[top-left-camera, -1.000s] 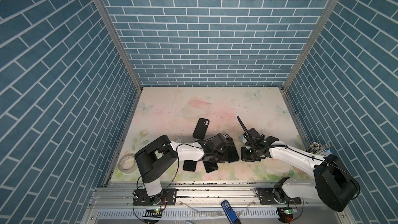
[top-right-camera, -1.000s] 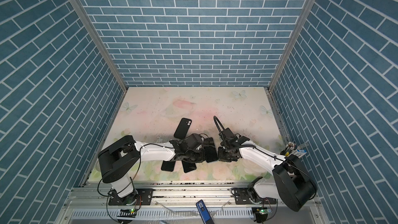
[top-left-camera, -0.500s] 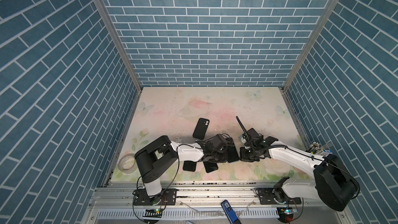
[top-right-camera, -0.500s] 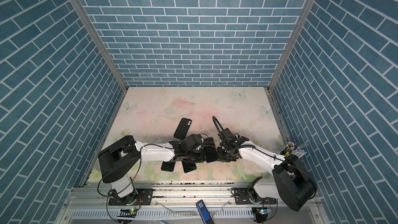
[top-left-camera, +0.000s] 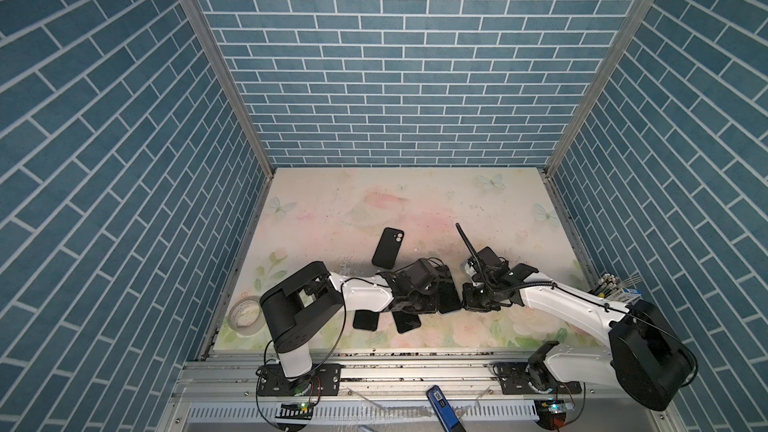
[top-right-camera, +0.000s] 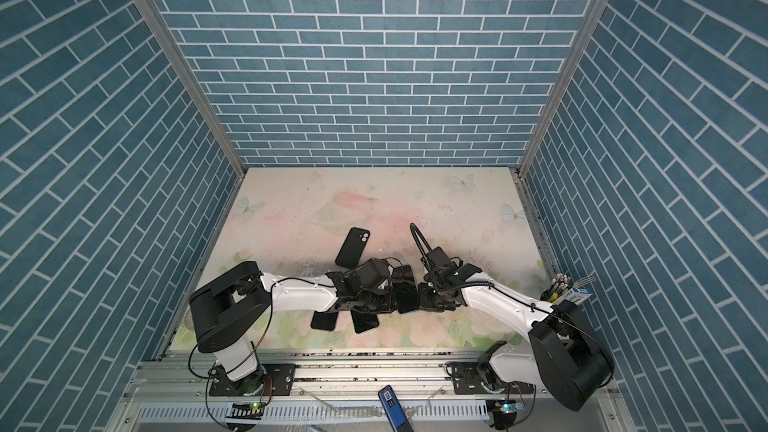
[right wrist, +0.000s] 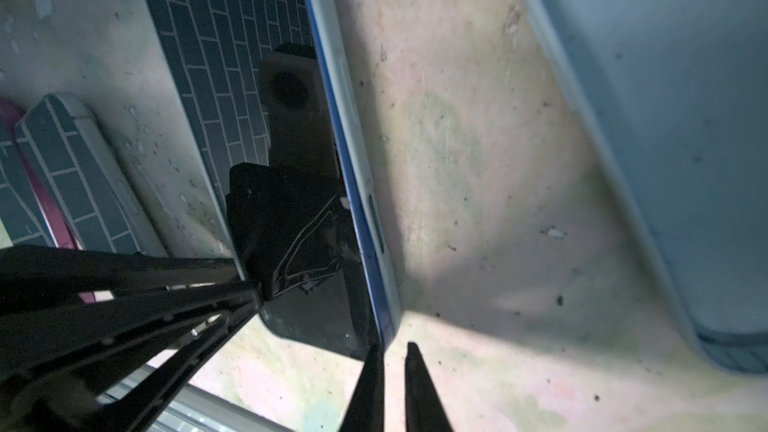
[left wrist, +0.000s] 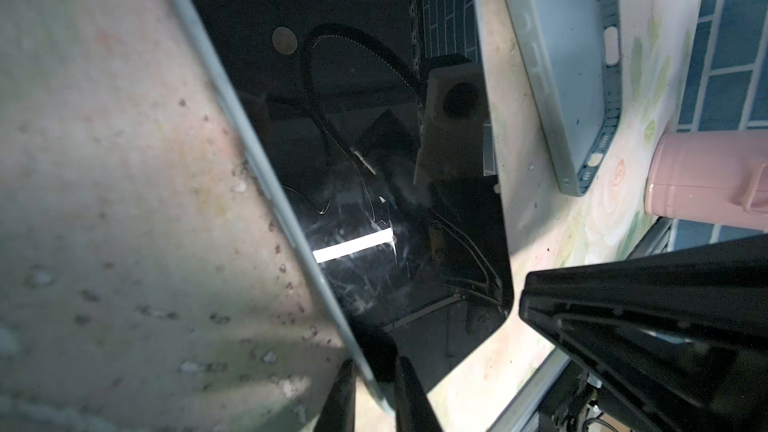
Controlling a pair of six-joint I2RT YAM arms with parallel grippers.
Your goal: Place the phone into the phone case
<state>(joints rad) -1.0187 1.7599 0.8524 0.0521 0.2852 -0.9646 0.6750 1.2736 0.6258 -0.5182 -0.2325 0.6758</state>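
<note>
In both top views the arms meet low in the centre of the counter (top-left-camera: pixel 415 201). The phone (top-left-camera: pixel 449 300) (top-right-camera: pixel 406 297) shows there as a dark slab between their wrists. The left wrist covers part of its left side, and neither view shows how the left jaws or right jaws stand. The phone case (top-left-camera: pixel 388 248) (top-right-camera: pixel 353 248), black with its camera cut-out at the upper end, lies flat up and to the left of that spot, apart from the phone.

The left wrist view shows more. The phone (left wrist: pixel 374 222) runs from top centre to bottom centre of the frame. Its pale rim passes between the fingertips (left wrist: pixel 343 401), and the left jaws stand part open around that lower corner.

In the right wrist view the right jaws stand nearly together, with a thin slit between the fingertips (right wrist: pixel 368 392). The blue-rimmed corner of the phone (right wrist: pixel 216 76) ends right at their tips, and I cannot tell whether it is pinched. Two further phones (right wrist: pixel 83 168) sit at the left edge, cut off. A matte grey-blue slab (right wrist: pixel 665 118) fills the upper right, blurred and cropped; I cannot tell whether it is the case.
</note>
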